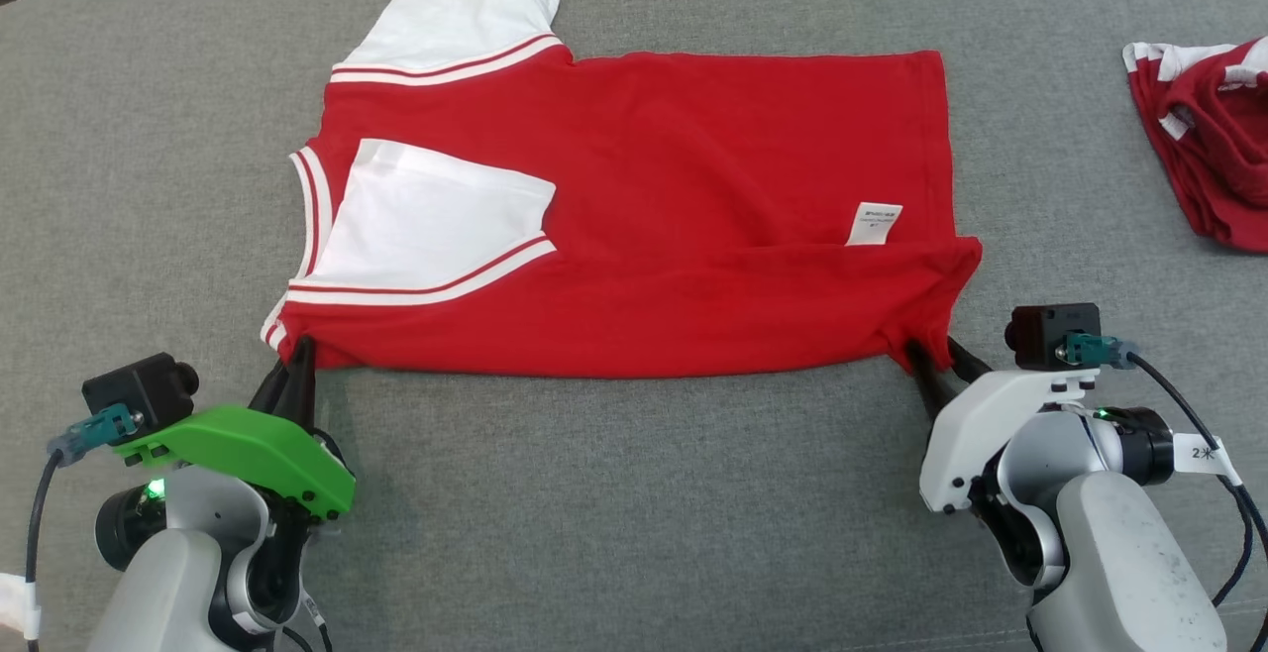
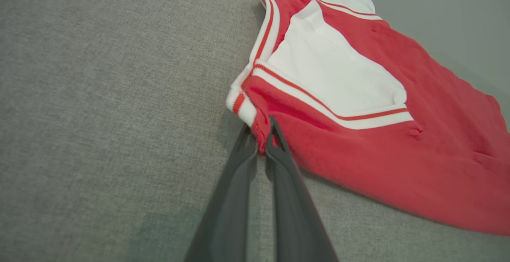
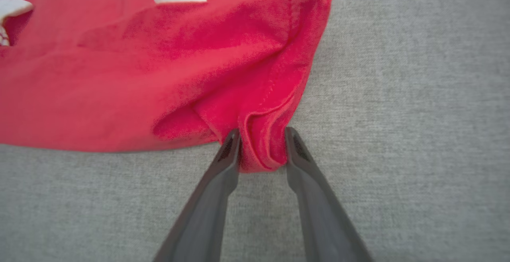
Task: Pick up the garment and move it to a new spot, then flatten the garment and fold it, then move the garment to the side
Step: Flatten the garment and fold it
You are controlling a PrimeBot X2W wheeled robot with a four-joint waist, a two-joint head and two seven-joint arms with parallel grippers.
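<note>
look at the middle of the grey table [image 1: 634,513]. the red shirt [image 1: 693,236] lies there, spread out flat. its neck end is on the robot's left and its bottom hem is on the right. one white sleeve [image 1: 436,221] is folded over onto the red part. the other white sleeve [image 1: 456,18] sticks out at the far side. you can see a small white label [image 1: 874,224] near the hem end.

the left jaws are pressed together. they pinch the near left corner of the shirt, just by the red and white striped edge. in the left wrist view the two dark fingers [image 2: 235,198] lie side by side, with a little bit of red cloth squeezed between the tips.

the right jaws are at the near right corner, the hem corner. there the two dark fingers [image 3: 217,186] stand a bit apart, with a thick bunched fold of the shirt between them. the fingers are closing on the fold, one on each side, but they don't pinch it yet. the cloth by that corner is wrinkled and bunches in toward the tips.

the near edge of the shirt runs almost straight from one pair of jaws to the other.

far to the right lies another heap of red and white cloth [image 1: 1204,137], well apart from the shirt.
</note>
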